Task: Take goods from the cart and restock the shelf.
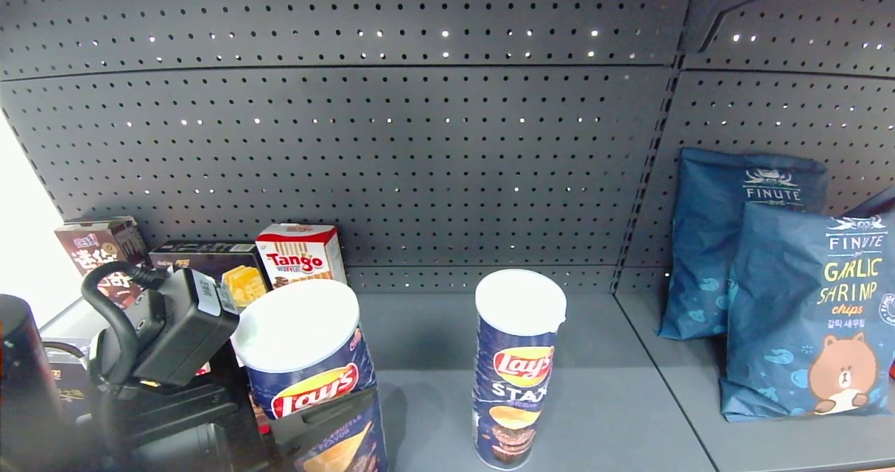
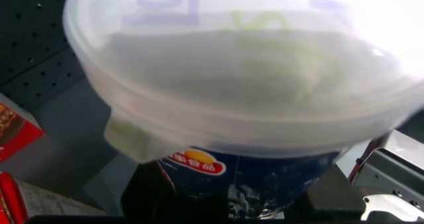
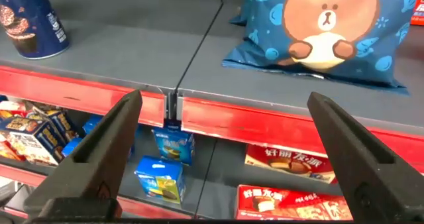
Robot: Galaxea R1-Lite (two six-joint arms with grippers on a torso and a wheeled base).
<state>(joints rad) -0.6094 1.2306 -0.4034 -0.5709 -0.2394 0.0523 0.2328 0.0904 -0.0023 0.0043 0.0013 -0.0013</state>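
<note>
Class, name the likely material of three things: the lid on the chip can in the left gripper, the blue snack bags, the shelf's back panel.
Lid of the chip can: probably translucent plastic; print shows faintly through it.
Blue snack bags: matte film or coated paper, creased; which, I cannot tell.
Back panel: likely painted metal, dark grey, with punched holes passing light.

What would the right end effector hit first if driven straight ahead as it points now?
Probably the shelf's red front edge, which sits centred between the open fingers of the right end effector. The bear-print chip bag lies farther back, on the shelf top. Depth is unclear, so treat this as a guess.
</note>
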